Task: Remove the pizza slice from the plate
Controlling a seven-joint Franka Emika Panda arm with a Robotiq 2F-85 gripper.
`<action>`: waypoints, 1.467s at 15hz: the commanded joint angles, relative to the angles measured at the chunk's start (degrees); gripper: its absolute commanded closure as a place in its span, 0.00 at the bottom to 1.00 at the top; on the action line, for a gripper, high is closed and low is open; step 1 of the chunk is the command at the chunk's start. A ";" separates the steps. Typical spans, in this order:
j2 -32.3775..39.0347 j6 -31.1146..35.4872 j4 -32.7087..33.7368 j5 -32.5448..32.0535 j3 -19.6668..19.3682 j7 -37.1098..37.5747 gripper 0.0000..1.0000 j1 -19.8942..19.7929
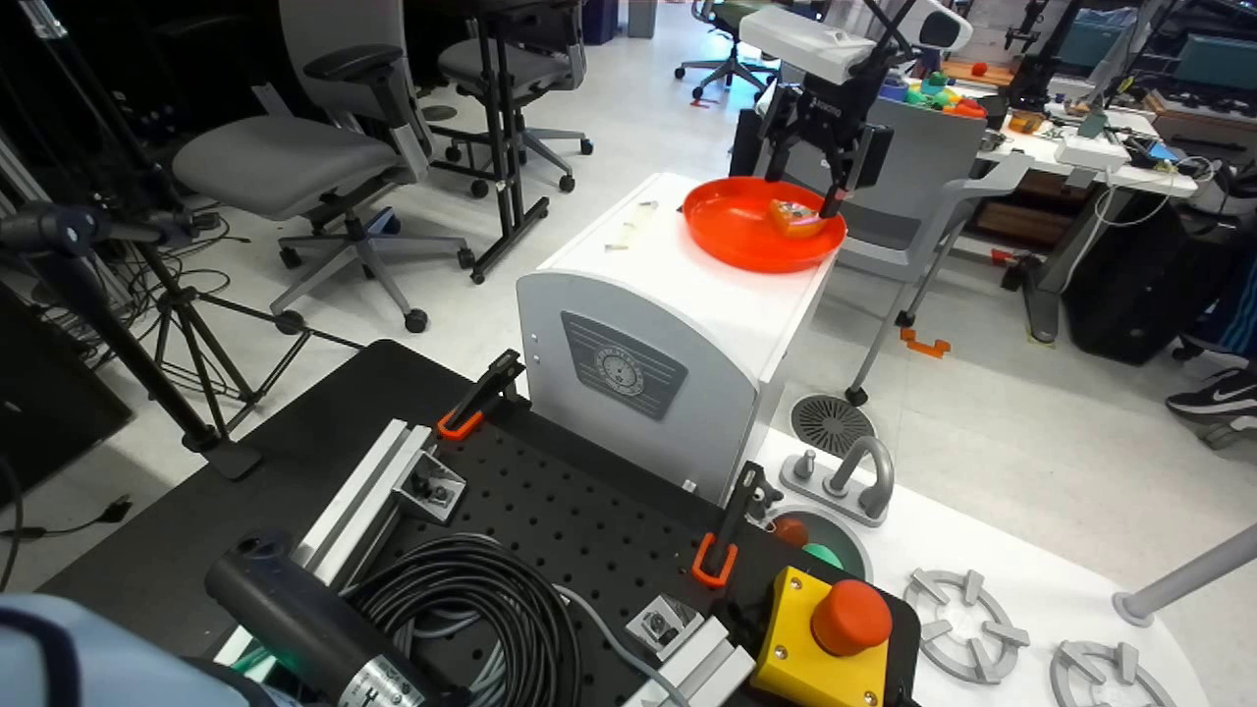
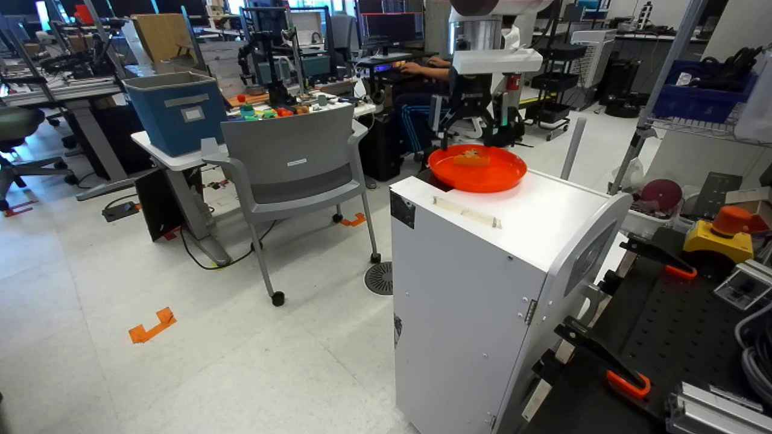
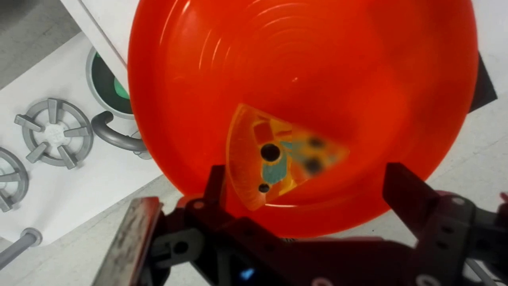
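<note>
We see the tool (image 3: 305, 176) spread wide with nothing in its hold; the pizza slice (image 3: 264, 163) lies just under the tool on the orange plate (image 3: 293, 51), between the fingers as the wrist view looks down. Only that view gives us the slice's toppings clearly: yellow and red patches, bluish-green bits, black spots, pointed end blurred. Crust end is right by a finger, touching or not we can't tell; pointed end is apart from the opposite finger. Both exterior views give us just a small orange wedge with vague markings. An exterior view shows us a reddish thing (image 1: 792, 531) and a green thing (image 1: 823, 556) in a basin (image 1: 840, 536), lower than the tool and off to its side; wrist view catches just the green one, plus a gray faucet (image 3: 117, 134) and burner (image 3: 75, 132). Surface (image 1: 702, 304) below the tool is white, plate reaching over its edge, tape strip (image 1: 631, 226) near the plate, dial plaque (image 1: 624, 365) on the end panel (image 1: 687, 442). Farther from the tool: black perforated board (image 1: 589, 520), coiled cable (image 1: 520, 589) on it, yellow box with a red button (image 1: 820, 638) near. Past the tool, gray chair (image 2: 286, 154) on pale floor (image 2: 241, 361); only in an exterior view, a blue bin (image 2: 181, 117) and a person's forearm (image 2: 432, 73).
</note>
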 commanded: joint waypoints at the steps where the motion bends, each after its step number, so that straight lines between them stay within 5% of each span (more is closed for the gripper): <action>1: 1.48 0.23 1.84 0.03 -0.71 1.38 0.00 0.61; 4: 1.69 0.15 1.92 -0.05 -0.76 1.54 0.08 0.65; 8: 1.80 0.40 1.80 -0.53 -0.93 1.52 0.46 0.86; 15: 1.70 0.18 2.42 -0.53 -0.94 1.25 0.98 0.86; 17: 1.59 -0.04 2.48 -0.60 -0.97 1.13 0.60 0.84; 19: 1.53 -0.17 2.38 -0.66 -1.02 1.24 0.54 0.90; 22: 1.56 -0.51 2.31 -0.99 -1.72 3.50 0.32 1.50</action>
